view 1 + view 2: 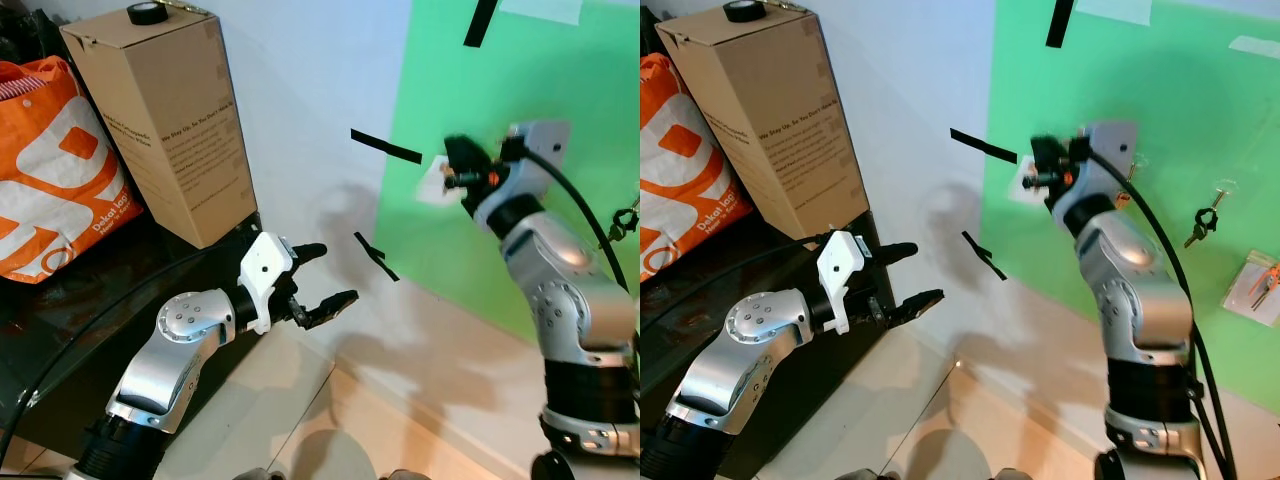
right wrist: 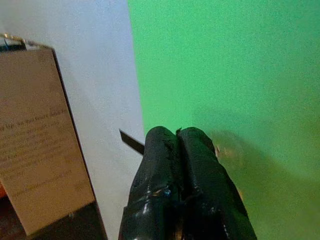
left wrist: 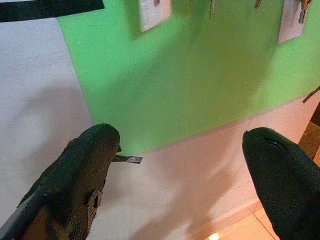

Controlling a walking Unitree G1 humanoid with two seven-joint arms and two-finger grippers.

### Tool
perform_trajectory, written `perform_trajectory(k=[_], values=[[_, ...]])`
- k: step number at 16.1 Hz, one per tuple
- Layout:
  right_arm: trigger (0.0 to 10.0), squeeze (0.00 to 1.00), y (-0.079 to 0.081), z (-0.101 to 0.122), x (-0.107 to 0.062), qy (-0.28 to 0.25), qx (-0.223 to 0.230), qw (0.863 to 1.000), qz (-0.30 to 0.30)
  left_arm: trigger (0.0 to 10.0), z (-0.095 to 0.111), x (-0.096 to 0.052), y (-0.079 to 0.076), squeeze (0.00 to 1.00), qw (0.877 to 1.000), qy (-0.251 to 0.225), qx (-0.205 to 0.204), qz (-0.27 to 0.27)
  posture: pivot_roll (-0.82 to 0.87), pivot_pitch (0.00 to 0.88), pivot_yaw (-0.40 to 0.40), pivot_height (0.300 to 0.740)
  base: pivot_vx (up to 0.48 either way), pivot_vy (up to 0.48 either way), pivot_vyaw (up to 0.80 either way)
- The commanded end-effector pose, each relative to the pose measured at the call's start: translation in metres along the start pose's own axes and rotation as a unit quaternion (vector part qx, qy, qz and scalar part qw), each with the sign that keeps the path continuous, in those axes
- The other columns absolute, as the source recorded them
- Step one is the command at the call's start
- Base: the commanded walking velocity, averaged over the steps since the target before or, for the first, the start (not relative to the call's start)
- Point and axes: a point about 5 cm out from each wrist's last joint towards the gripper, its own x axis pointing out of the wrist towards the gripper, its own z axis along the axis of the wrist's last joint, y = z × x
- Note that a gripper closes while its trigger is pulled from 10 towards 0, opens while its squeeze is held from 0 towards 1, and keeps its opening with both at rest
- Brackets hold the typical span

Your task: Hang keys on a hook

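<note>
Right gripper (image 2: 181,145), fingers pressed together, nothing visibly held, was raised near green wall panel (image 1: 1160,120); keys (image 1: 1202,222) hung there; withdrawal seemingly next.

Dark shelf (image 1: 70,300), low against the wall.
On it: brown box (image 1: 165,120) upright with a tape roll (image 1: 147,13) on top; orange bag (image 1: 50,170) just beside the box.

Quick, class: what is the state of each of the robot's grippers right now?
Left gripper: open, holding nothing, low by the white wall.
Right gripper: fingers pressed shut, raised at the green panel; nothing visible between them.
</note>
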Motion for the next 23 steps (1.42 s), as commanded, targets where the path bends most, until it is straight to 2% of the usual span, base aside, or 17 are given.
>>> perform_trajectory(k=[1, 8, 9, 14, 16, 21, 22, 23], values=[[10.0, 0.0, 0.0, 0.005, 0.005, -0.013, -0.001, 1.0, -0.007, 10.0, 0.003, -0.001, 0.0, 0.0, 1.0, 0.0, 0.005, 0.0, -0.14, 0.0, 0.042, 0.74, 0.0, 0.0, 0.0], [10.0, 0.0, -0.006, -0.004, 0.021, -0.011, -0.009, 0.999, -0.037, 10.0, 0.004, -0.002, 0.001, 0.0, 1.0, 0.004, 0.005, 0.0, -0.13, 0.0, 0.043, 0.74, 0.0, 0.0, 0.0], [10.0, 0.0, -0.014, -0.006, 0.024, -0.01, -0.012, 0.997, -0.07, 10.0, 0.003, -0.003, 0.002, 0.0, 1.0, 0.006, 0.006, 0.001, -0.13, 0.0, 0.04, 0.74, 0.0, 0.0, 0.0], [10.0, 0.0, -0.034, -0.004, 0.022, -0.028, 0.001, 0.991, -0.13, 10.0, 0.002, -0.005, 0.0, 0.0, 1.0, 0.008, 0.004, 0.002, -0.13, 0.0, 0.047, 0.74, 0.0, 0.0, 0.0], [10.0, 0.0, -0.039, -0.007, 0.018, -0.019, -0.009, 0.99, -0.138, 10.0, 0.004, -0.004, 0.002, 0.0, 1.0, 0.009, 0.005, -0.001, -0.13, 0.0, 0.05, 0.74, 0.0, 0.0, 0.0], [10.0, 0.0, -0.026, -0.018, 0.01, 0.021, -0.019, 0.997, -0.074, 10.0, 0.005, 0.0, 0.001, 0.0, 1.0, 0.006, 0.005, -0.002, -0.14, 0.0, 0.052, 0.74, 0.0, 0.0, 0.0], [10.0, 0.0, -0.017, -0.02, 0.006, 0.033, -0.024, 0.999, -0.031, 10.0, 0.004, -0.002, -0.001, 0.0, 1.0, 0.005, 0.004, -0.001, -0.14, 0.0, 0.044, 0.74, 0.0, 0.0, 0.0], [10.0, 0.0, -0.014, -0.02, 0.003, 0.037, -0.026, 0.999, -0.014, 10.0, 0.004, -0.002, -0.002, 0.0, 1.0, 0.004, 0.003, 0.001, -0.14, 0.0, 0.041, 0.74, 0.0, 0.0, 0.0]])
